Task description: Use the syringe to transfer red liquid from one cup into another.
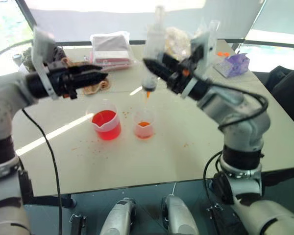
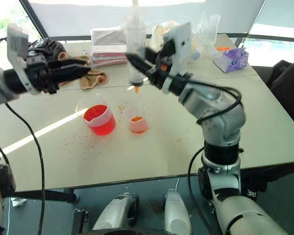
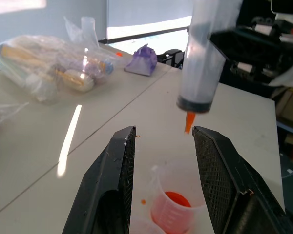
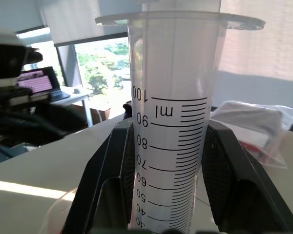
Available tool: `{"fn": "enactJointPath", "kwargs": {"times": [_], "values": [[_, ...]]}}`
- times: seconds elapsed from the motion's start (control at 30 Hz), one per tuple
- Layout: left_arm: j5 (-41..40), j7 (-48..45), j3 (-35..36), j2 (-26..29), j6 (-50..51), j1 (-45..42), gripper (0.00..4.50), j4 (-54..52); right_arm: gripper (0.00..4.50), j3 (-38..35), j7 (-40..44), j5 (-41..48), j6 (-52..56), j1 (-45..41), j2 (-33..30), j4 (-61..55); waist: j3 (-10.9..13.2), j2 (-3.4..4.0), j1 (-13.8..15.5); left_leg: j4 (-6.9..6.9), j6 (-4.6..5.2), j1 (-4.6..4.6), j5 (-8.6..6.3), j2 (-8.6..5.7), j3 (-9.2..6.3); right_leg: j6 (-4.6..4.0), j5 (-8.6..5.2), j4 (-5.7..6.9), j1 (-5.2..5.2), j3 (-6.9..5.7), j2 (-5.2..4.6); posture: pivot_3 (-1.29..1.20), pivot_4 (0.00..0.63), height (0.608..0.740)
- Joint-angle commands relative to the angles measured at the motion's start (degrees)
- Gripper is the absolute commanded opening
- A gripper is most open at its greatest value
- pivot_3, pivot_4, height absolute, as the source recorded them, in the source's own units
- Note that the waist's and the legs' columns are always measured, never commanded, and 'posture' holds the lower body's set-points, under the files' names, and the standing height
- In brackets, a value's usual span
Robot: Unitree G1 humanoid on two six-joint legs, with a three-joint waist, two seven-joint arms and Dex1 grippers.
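On the table [image 1: 196, 147], spouted beaker [image 1: 107, 125] of red liquid [image 1: 104, 119], plain cup [image 1: 144, 125] faintly tinted, right end effector [image 1: 154, 68] clamping syringe [image 1: 151, 63], left end effector [image 1: 99, 76] parted, empty.

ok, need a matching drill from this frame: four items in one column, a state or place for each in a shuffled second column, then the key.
Items
1. syringe
2. spouted beaker
3. plain cup
4. left gripper

States
A. open, holding nothing
B. thin orange-red layer at the bottom
C. upright in the right gripper, tip above the plain cup
D. deep bright red liquid, to the robot's left of the plain cup

Pairs: 1-C, 2-D, 3-B, 4-A
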Motion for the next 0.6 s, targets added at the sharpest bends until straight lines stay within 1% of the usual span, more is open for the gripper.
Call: {"fn": "enactJointPath", "kwargs": {"times": [0.03,0.17,0.27,0.33,0.37,0.5,0.6], "values": [[-5.5,1.1,5.8,1.9,1.0,3.9,1.96,-8.5,1.36,-7.0,-4.3,4.0,9.5,-6.6,-2.3,8.2,0.0,0.01,0.4,-0.01,0.0,0.0,0.0,0.01,0.01,-0.01,-0.01,-0.03,0.0,0.0,-0.01,0.0,0.15,0.736],[-9.6,0.1,9.3,3.0,-0.2,11.5,1.96,-16.6,1.36,-6.2,-5.6,2.0,19.5,-13.8,-6.3,18.5,0.0,0.04,0.7,-0.13,0.02,-0.01,-0.01,0.03,0.08,-0.19,-0.11,-0.14,-0.03,0.03,-0.03,0.0,0.15,0.736],[-10.7,1.0,10.2,3.4,-1.5,15.6,1.96,-21.1,1.36,0.7,-4.4,-1.0,26.7,-18.0,-9.5,24.0,0.0,0.04,0.6,-0.17,0.04,-0.02,-0.02,0.05,0.09,-0.21,-0.12,-0.27,0.0,0.03,-0.02,0.0,0.15,0.736],[-11.0,1.2,10.5,3.8,-2.7,17.9,1.96,-22.8,1.36,7.7,-2.3,-2.1,33.0,-20.9,-11.4,28.0,0.0,0.05,0.6,-0.16,0.07,-0.04,-0.04,0.06,0.07,-0.23,-0.12,-0.44,0.09,0.01,-0.02,0.0,0.15,0.736],[-10.7,1.3,10.5,3.9,-3.5,19.0,1.96,-23.4,1.36,10.1,-1.8,-2.8,34.6,-21.7,-11.9,29.8,0.0,0.04,0.6,-0.18,0.08,-0.04,-0.04,0.07,0.09,-0.25,-0.12,-0.55,0.11,0.01,-0.01,0.0,0.15,0.736],[-10.4,1.4,10.2,4.9,-5.1,22.6,1.96,-24.9,1.36,18.9,1.0,-4.0,35.3,-21.2,-14.6,32.0,0.0,0.06,0.8,-0.13,0.21,-0.06,-0.12,0.06,0.1,-0.27,-0.12,-0.75,0.24,-0.04,0.0,0.0,0.15,0.736],[-10.0,0.9,9.9,6.0,-6.4,24.7,1.96,-25.7,1.36,22.9,2.0,-3.8,35.3,-20.4,-15.4,34.4,0.0,0.05,0.9,-0.05,0.32,-0.13,-0.19,0.03,0.12,-0.25,-0.11,-0.83,0.26,-0.05,-0.02,0.0,0.15,0.736]]}}
